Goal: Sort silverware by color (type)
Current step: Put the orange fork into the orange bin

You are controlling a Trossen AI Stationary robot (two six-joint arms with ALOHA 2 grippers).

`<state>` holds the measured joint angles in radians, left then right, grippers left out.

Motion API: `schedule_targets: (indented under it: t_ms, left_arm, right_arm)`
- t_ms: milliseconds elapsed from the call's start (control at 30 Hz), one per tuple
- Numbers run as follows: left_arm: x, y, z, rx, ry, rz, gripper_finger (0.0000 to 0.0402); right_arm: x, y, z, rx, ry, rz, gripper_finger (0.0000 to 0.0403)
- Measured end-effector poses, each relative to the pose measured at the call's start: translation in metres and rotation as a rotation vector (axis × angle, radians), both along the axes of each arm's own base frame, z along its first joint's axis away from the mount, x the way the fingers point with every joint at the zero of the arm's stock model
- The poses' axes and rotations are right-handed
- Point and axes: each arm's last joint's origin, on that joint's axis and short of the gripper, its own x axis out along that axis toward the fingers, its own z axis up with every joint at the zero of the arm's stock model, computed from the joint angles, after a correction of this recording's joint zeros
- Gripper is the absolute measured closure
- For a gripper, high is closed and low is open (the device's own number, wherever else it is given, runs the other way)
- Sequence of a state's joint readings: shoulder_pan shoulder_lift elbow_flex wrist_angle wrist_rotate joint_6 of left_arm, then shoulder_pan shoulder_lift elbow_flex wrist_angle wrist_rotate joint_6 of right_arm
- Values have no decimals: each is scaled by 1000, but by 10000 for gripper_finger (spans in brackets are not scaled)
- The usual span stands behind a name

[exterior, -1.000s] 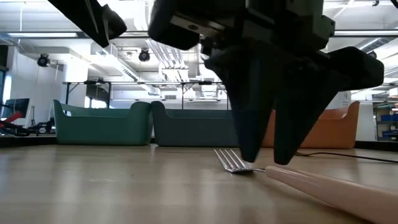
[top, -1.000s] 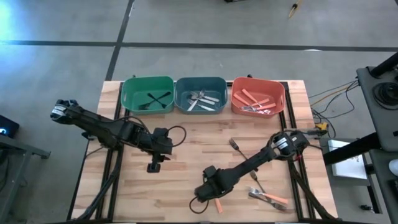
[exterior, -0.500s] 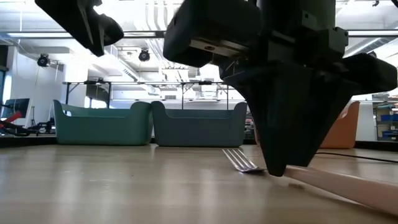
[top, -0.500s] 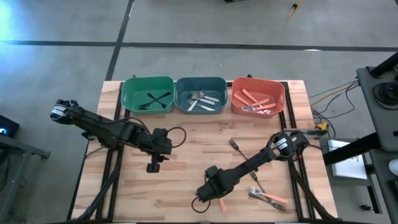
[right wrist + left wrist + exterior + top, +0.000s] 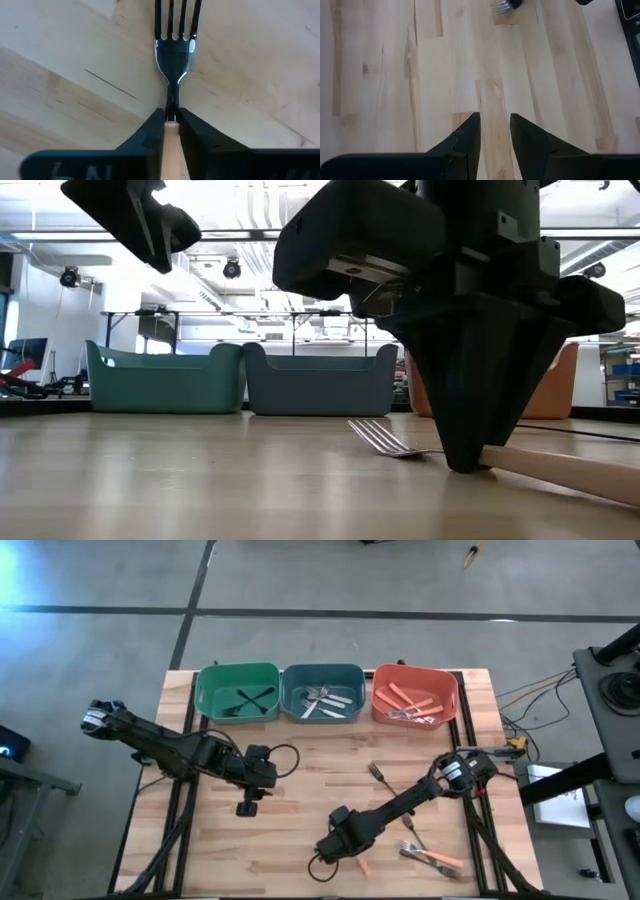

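Note:
My right gripper (image 5: 335,848) stands near the table's front middle, shut on an orange-handled fork (image 5: 385,442). The fork's silver tines (image 5: 175,30) point away from the fingers. Its handle (image 5: 362,865) runs toward the near right. My left gripper (image 5: 247,808) hovers over bare wood at the left middle, open and empty (image 5: 495,135). A silver fork (image 5: 380,776) and one orange-handled fork (image 5: 430,856) lie loose on the right part of the table. My right gripper pinches the fork's orange handle at its tine end (image 5: 171,131), just behind the metal neck, between its two fingers. The fingers (image 5: 470,430) point down from above, one on each side of the handle. The fork lies about level, low at the table top.
Three bins stand in a row at the far edge: a green one (image 5: 237,692) with black utensils, a blue one (image 5: 322,692) with silver ones, an orange one (image 5: 414,695) with orange-handled ones. Black cables run at the table's right edge (image 5: 500,752).
My right gripper has shut: its two fingers stood apart over the fork's handle a second ago and now meet on it. It has also sunk a little toward the table. The fork's handle has swung slightly toward the right.

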<state>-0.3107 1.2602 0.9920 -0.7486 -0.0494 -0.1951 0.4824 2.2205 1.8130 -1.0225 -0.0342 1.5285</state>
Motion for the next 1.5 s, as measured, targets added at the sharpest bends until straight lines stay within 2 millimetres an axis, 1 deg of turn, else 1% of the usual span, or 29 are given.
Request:
schedule_targets:
  t_ms: [67,233,333,433,567,667,833,967,1133,1233,1333,1433,1500]
  left_arm:
    - [0,0,0,5,-1,3,313]
    - [0,1,0,20,-9,13,313]
    - [0,1,0,25,-11,17,313]
    - [0,1,1,36,-17,15,313]
    - [1,1,1,39,-22,14,313]
    - [2,1,2,37,-37,15,313]
    - [5,3,3,96,-81,20,313]
    - [10,10,6,165,-138,96,313]
    - [17,26,10,231,-210,245,313]
    - [20,38,12,239,-238,367,313]
    - [22,49,13,219,-259,473,313]
    - [24,59,15,215,-287,564,313]
    - [25,65,16,222,-314,622,313]
  right_arm:
    - [-1,-1,4,-5,-6,9,378]
    - [-5,-5,17,-10,-3,41,379]
    - [-7,-10,35,-23,-47,62,379]
    - [-12,-22,54,-78,-54,76,379]
    - [-21,-47,83,-201,-65,69,379]
    - [-30,-72,111,-295,-79,66,379]
    - [-45,-123,152,-440,-81,90,379]
    - [-65,-171,181,-517,-13,156,379]
    - [-89,-236,205,-570,48,244,379]
    - [-110,-273,208,-564,117,259,379]
    - [-131,-305,201,-533,201,253,379]
    - [-151,-326,186,-486,268,270,379]
    - [-161,-336,173,-452,278,291,376]
